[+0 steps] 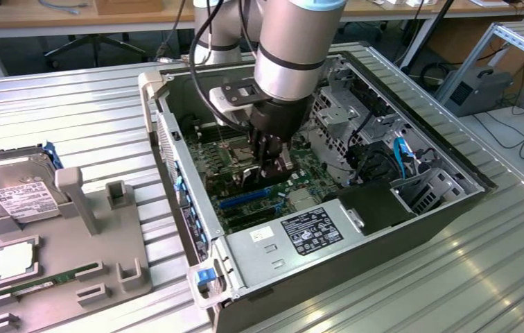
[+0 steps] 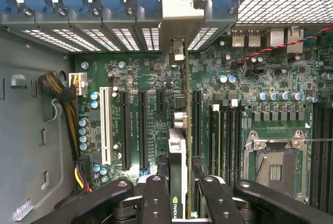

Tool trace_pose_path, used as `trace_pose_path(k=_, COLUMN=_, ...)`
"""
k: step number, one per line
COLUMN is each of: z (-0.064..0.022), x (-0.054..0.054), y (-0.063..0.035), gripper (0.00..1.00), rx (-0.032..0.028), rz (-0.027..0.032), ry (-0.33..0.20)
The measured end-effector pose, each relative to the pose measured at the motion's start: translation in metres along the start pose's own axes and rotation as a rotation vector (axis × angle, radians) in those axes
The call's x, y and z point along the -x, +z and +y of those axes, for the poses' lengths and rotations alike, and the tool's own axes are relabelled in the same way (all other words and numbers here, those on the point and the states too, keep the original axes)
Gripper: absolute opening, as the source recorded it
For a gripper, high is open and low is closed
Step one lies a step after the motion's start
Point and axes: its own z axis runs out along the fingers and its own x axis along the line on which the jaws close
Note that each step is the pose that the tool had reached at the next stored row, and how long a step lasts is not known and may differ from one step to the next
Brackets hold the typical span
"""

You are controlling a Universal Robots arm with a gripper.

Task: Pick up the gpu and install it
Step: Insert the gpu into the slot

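Open PC case [image 1: 364, 267] is sat on a ribbed metal surface [image 1: 77, 118], desks [image 1: 21, 17] behind, and from the wrist the gpu [image 2: 177, 148] is seen clamped edge-on in the tool [image 2: 180, 186].

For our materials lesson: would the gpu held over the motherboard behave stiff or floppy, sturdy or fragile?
Probably stiff: the gpu runs straight, edge-on, between the jaws. Likely fragile: it looks a thin board. Its metal bracket may weight one end.

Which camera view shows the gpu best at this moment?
The wrist view: the gpu runs edge-on, bracket included, between the fingers of the end effector. In the exterior view, the end effector hides most of it inside the case.
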Motion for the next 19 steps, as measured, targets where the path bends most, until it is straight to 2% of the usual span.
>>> trace_pose_path(k=9, z=0.0023, x=0.0006, y=0.0005, gripper=0.27, rx=0.0, rz=0.0, ry=0.003)
trace_pose_path(k=19, z=0.0068, x=0.0004, y=0.0077, gripper=0.27, rx=0.0, rz=-0.0003, ry=0.008)
